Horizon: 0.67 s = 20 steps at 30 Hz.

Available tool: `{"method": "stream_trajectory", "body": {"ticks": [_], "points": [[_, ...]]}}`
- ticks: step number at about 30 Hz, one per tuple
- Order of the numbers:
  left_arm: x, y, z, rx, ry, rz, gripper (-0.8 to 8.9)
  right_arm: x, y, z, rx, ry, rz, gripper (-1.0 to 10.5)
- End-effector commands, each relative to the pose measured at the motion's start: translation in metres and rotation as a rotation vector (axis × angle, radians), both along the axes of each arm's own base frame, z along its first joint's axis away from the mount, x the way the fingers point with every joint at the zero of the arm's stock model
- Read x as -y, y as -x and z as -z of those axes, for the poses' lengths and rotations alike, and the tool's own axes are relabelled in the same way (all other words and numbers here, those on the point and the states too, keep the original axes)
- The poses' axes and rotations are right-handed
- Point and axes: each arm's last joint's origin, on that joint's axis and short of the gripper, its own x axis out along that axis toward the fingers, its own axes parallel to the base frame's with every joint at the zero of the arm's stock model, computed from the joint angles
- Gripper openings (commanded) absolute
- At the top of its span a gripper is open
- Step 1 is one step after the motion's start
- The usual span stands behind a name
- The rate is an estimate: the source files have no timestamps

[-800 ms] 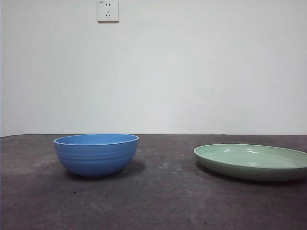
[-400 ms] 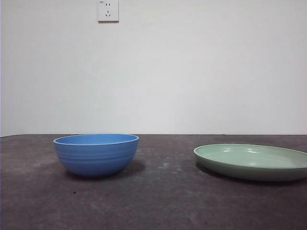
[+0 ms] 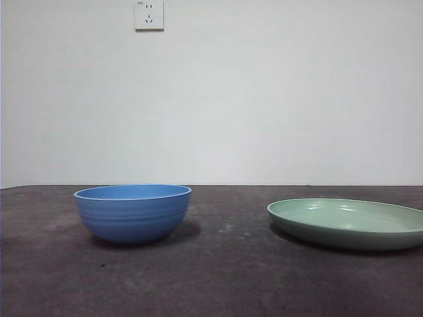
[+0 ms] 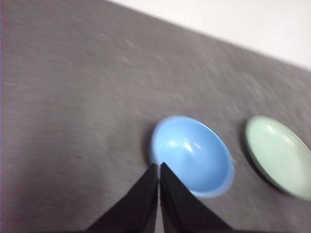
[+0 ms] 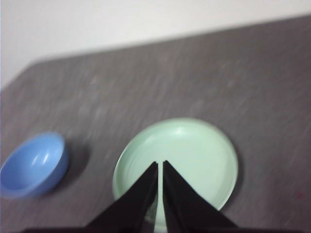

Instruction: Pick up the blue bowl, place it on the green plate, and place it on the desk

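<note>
The blue bowl (image 3: 133,212) stands upright on the dark desk (image 3: 218,277) at the left. To its right, apart from it, lies the green plate (image 3: 347,222), with nothing in it. Neither arm shows in the front view. In the left wrist view my left gripper (image 4: 159,167) hangs shut and empty high above the blue bowl (image 4: 192,155), near its rim. In the right wrist view my right gripper (image 5: 160,165) is shut and empty high above the green plate (image 5: 194,160); the blue bowl (image 5: 33,164) lies off to one side.
A white wall with a power socket (image 3: 149,14) rises behind the desk's far edge. The green plate (image 4: 279,155) also shows in the left wrist view, beside the bowl.
</note>
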Motion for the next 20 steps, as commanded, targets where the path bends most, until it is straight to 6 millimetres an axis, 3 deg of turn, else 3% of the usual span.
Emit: {"method": "stream_trajectory", "body": {"ticks": [1,11,20], "points": [[0.003,-0.006,-0.014,0.002,-0.065,0.129,0.1,-0.002,-0.008,-0.013,-0.034,0.077,-0.113,0.1],[0.019,-0.021,-0.037,-0.087,-0.066,0.456,0.1,-0.013,-0.024,-0.031,-0.221,0.128,-0.386,0.1],[0.027,-0.019,-0.037,-0.1,-0.064,0.529,0.11,-0.023,-0.019,-0.028,-0.279,0.148,-0.49,0.1]]}}
